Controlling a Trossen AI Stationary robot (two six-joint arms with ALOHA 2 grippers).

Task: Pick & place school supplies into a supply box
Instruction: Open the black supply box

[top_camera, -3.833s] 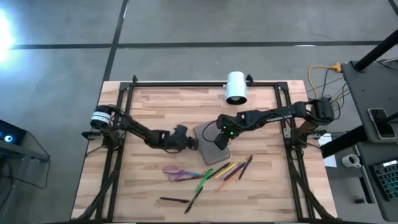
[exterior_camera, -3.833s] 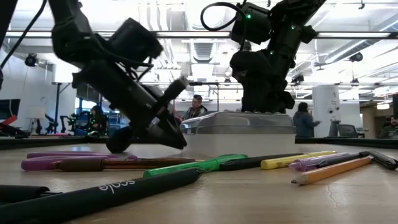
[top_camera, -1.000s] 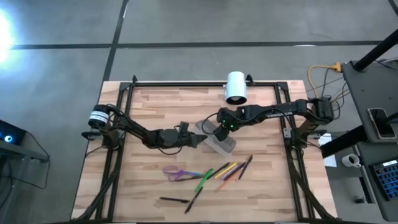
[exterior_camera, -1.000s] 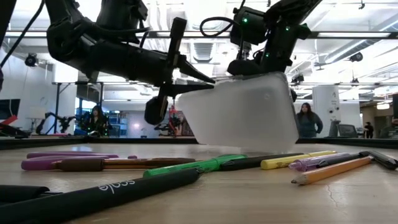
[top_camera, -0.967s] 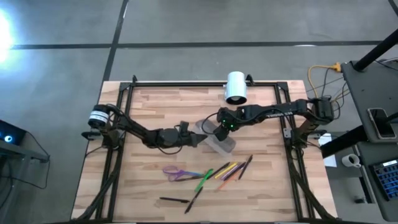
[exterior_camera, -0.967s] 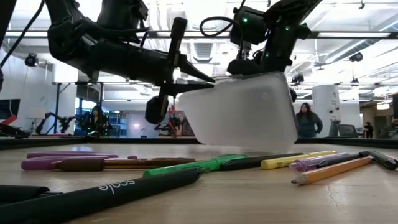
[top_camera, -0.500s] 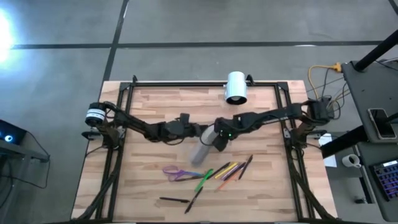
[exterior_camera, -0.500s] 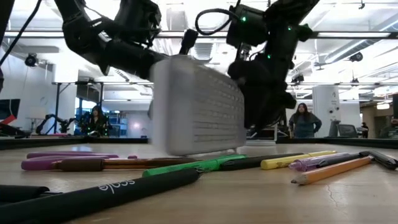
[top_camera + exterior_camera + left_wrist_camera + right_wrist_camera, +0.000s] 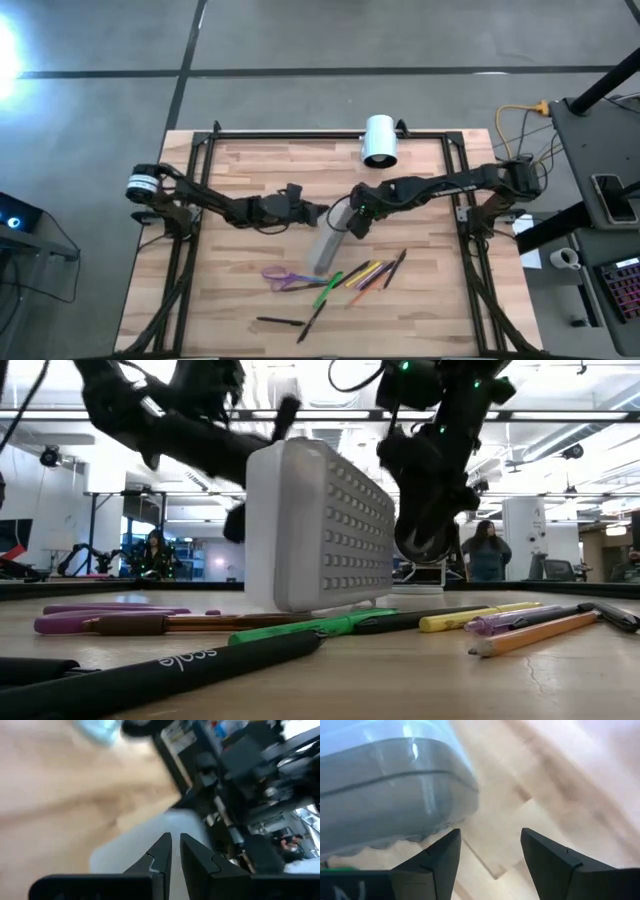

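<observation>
Left end effector (image 9: 318, 212) pinched; right end effector (image 9: 352, 224) spread.

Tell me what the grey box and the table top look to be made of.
Box: probably plastic, cloudy grey and half see-through, with a lid moulded in rows of raised dots. Table top: looks like pale wood, laid in jointed strips with grain showing, matte.

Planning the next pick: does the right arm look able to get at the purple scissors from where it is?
Probably yes. The right tool is open and empty, and the scissors lie uncovered, but the box standing on edge lies in the direct line.
</observation>
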